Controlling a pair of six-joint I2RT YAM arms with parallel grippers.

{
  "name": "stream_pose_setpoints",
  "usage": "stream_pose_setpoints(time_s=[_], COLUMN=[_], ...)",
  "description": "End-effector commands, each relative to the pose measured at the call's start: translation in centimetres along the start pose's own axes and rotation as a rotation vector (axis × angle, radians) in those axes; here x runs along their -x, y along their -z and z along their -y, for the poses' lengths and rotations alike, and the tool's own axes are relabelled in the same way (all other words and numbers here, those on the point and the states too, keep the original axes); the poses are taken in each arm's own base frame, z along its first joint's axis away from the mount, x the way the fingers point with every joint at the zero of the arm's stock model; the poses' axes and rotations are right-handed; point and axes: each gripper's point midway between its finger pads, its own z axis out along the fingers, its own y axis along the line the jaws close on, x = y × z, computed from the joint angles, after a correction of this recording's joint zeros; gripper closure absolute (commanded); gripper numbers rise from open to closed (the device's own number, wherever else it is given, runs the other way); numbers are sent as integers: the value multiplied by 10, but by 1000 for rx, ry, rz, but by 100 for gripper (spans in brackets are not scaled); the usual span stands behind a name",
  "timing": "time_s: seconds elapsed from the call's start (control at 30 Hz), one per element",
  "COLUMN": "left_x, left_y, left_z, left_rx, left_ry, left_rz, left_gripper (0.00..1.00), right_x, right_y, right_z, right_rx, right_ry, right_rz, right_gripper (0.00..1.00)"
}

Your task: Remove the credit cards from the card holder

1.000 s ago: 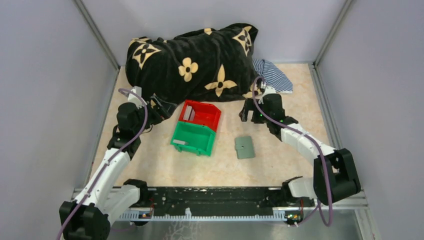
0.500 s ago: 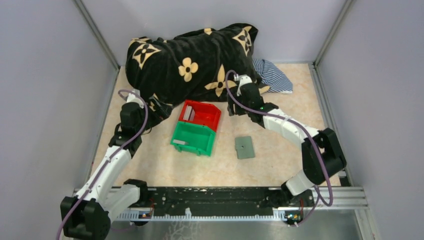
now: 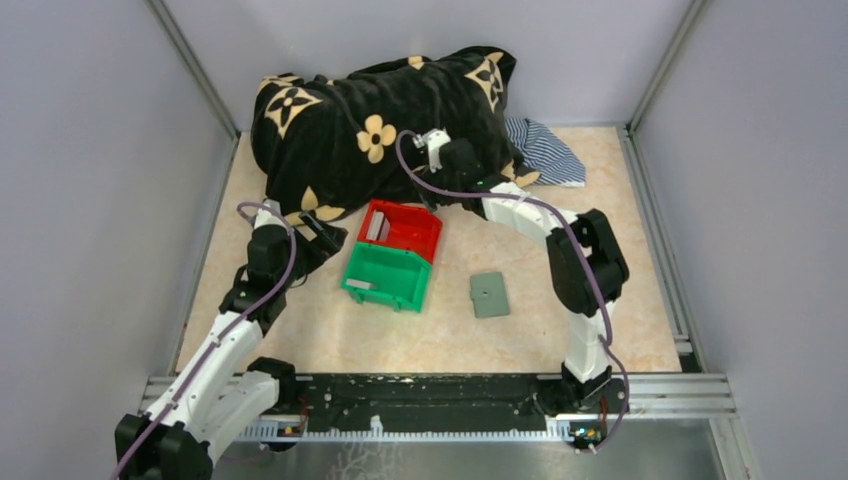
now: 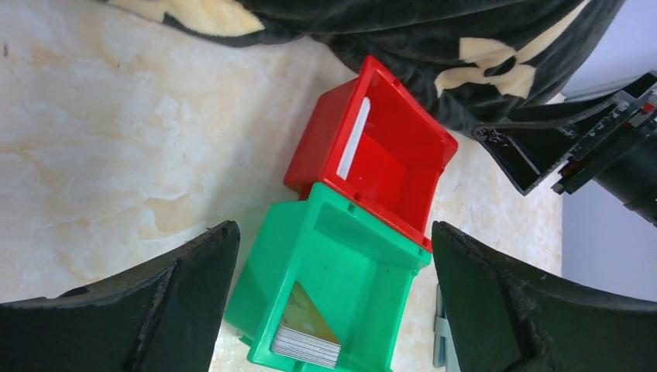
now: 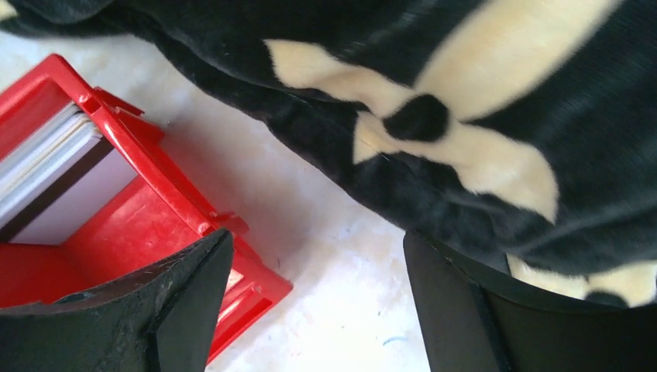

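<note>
One card holder [image 3: 489,294] sits lower right of centre in the top view, flat on the table [image 3: 330,335], folded shut, nothing gripping it. Just up-left, the green bin [image 3: 388,278] holds a stack of credit cards [image 4: 307,341]. The red bin [image 3: 402,230] touching behind it holds more, stood on edge. Left gripper [image 4: 333,232] sits left of the bins, fingers apart, empty. Right gripper [image 5: 318,236] is farther back at the black blanket [image 3: 380,130] edge, jaws spread, empty. Judgement: most cards look out. Whether any remain in the holder, cannot tell.
</note>
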Motion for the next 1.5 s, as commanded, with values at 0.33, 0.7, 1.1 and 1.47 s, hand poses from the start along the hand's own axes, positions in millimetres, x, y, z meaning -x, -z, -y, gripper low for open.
stream_pose_setpoints(time_s=[0.33, 0.7, 1.1, 1.47], left_x=[-5, -6, -7, -11], left_y=[-2, 4, 1, -1], left_z=[-16, -25, -25, -26], left_rx=[54, 68, 68, 64], left_ry=[-22, -29, -36, -37], left_rz=[9, 35, 28, 16], left_gripper=[1, 1, 1, 1], right_x=[42, 26, 15, -10], right_y=[-13, -25, -25, -25], right_z=[-63, -86, -86, -89], right_rx=[251, 344, 348, 374], right_ry=[342, 379, 380, 371], right_rz=[64, 17, -17, -74], right_gripper=[18, 19, 34, 45])
